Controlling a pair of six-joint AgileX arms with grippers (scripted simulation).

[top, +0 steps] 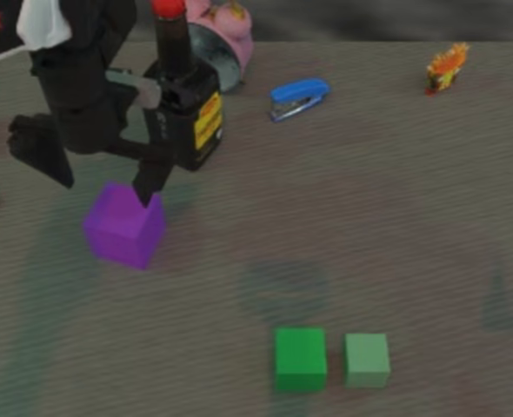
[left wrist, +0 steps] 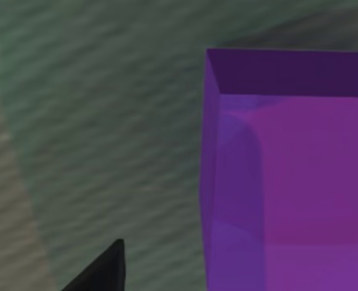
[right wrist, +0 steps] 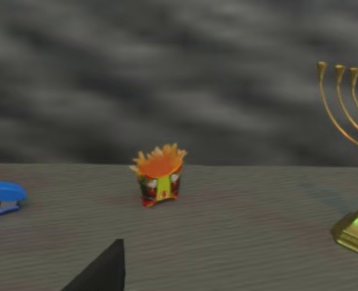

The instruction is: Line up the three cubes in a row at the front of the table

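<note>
The large purple cube [top: 124, 224] sits on the table [top: 396, 217] at mid-left. My left gripper [top: 109, 187] hangs open just behind and above it. One dark finger [top: 152, 178] reaches the cube's far top edge; the other stands out to the left. In the left wrist view the purple cube [left wrist: 288, 176] fills one side and a single fingertip [left wrist: 106, 273] shows beside it, apart from it. The bright green cube [top: 300, 358] and the pale sage-green cube [top: 367, 360] stand side by side near the front edge. Of my right gripper, out of the top view, only one fingertip [right wrist: 103, 273] shows, with nothing held.
A dark sauce bottle [top: 187, 95] with a red cap stands right behind the left gripper. A pink object [top: 226, 30] is behind it. A blue stapler [top: 298, 97] and a toy box of fries [top: 446, 68] lie at the back. A gold candelabrum [right wrist: 355, 182] stands far right.
</note>
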